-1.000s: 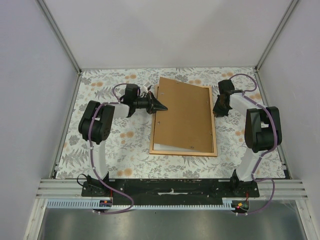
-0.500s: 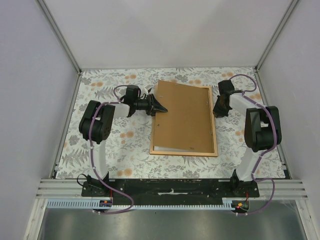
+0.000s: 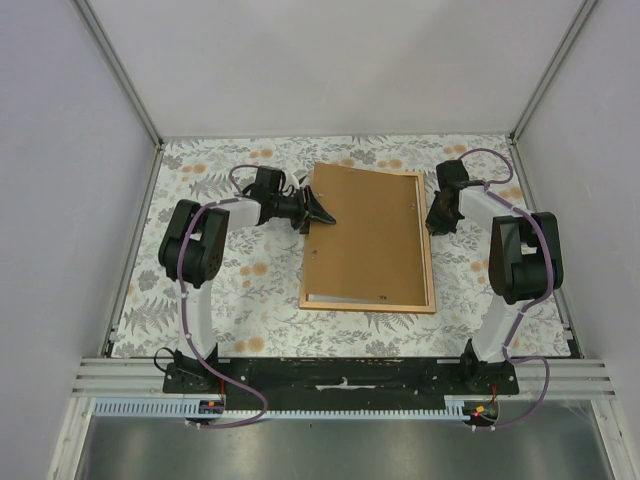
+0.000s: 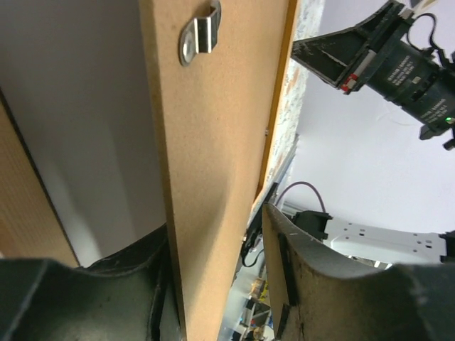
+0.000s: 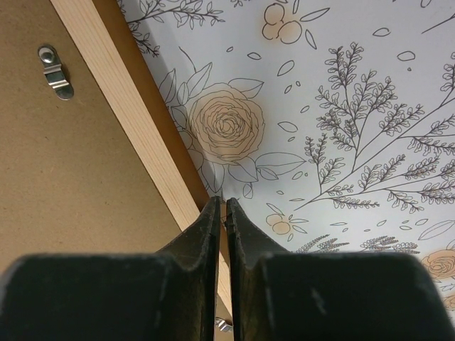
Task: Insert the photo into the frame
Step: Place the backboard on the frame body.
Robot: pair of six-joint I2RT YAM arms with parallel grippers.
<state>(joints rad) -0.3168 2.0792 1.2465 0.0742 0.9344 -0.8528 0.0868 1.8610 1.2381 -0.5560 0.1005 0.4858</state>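
The frame [image 3: 428,262] lies back up mid-table, with a brown backing board [image 3: 365,235] resting in it. A white sliver of the photo [image 3: 318,297] shows under the board's near left corner; its printed side is hidden. My left gripper [image 3: 322,212] is at the board's far left edge. In the left wrist view it [image 4: 213,234] is open, the board's edge [image 4: 213,142] standing between the jaws with a gap to the right finger [image 4: 291,256]. My right gripper [image 5: 224,202] is shut, its tips at the outer side of the frame's right rail [image 5: 121,92].
Metal turn clips sit on the board's back [image 4: 199,35] [image 5: 55,71]. A floral cloth [image 3: 230,290] covers the table. Grey walls close in the left, right and back. Both arm bases stand on the rail at the near edge [image 3: 340,375].
My left jaws have opened off the board's edge. The board's raised far-left side has sunk closer to the frame. The right arm has stayed put.
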